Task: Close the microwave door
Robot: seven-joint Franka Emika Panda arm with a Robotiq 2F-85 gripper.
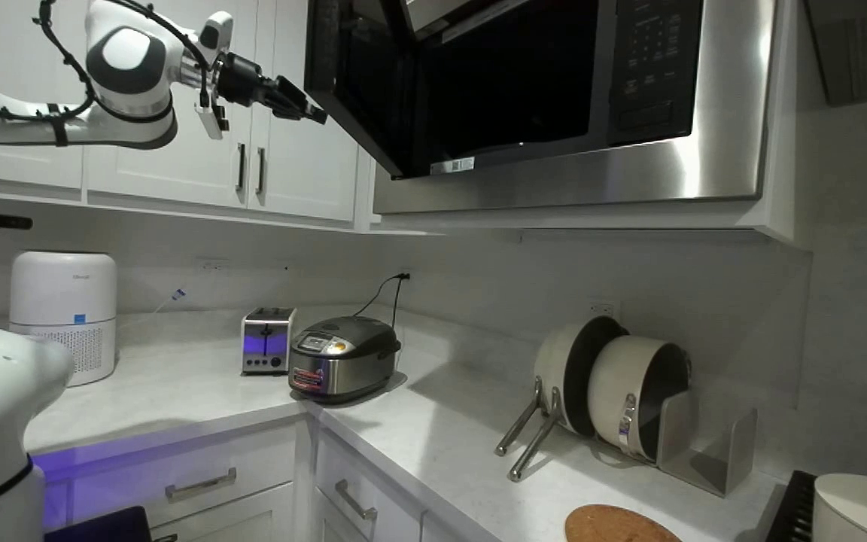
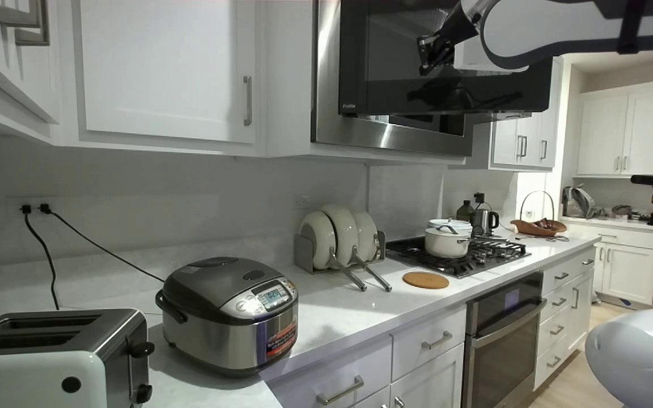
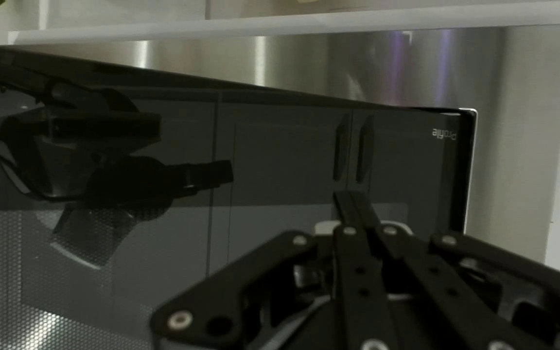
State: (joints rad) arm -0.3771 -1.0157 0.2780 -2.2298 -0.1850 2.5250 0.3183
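The microwave door [image 1: 358,98] stands swung open from the silver microwave [image 1: 576,181], and the dark cavity shows behind it. Its dark glass outer face shows in an exterior view [image 2: 383,73] and fills much of the wrist view [image 3: 280,146], with reflections of the arm and cabinets. My gripper [image 1: 318,114] is level with the door on its outer side, fingertips close to the glass. The gripper also shows against the door in an exterior view [image 2: 425,59]. In the wrist view the fingertips [image 3: 353,195] are pressed together with nothing between them. I cannot tell whether they touch the door.
White cabinets [image 1: 177,150] stand behind the arm, beside the microwave. Below, the counter holds a rice cooker [image 1: 343,357], a toaster [image 1: 266,342], an air purifier [image 1: 65,316] and racked pans [image 1: 629,391]. A pot [image 2: 445,241] stands on the cooktop [image 2: 496,255].
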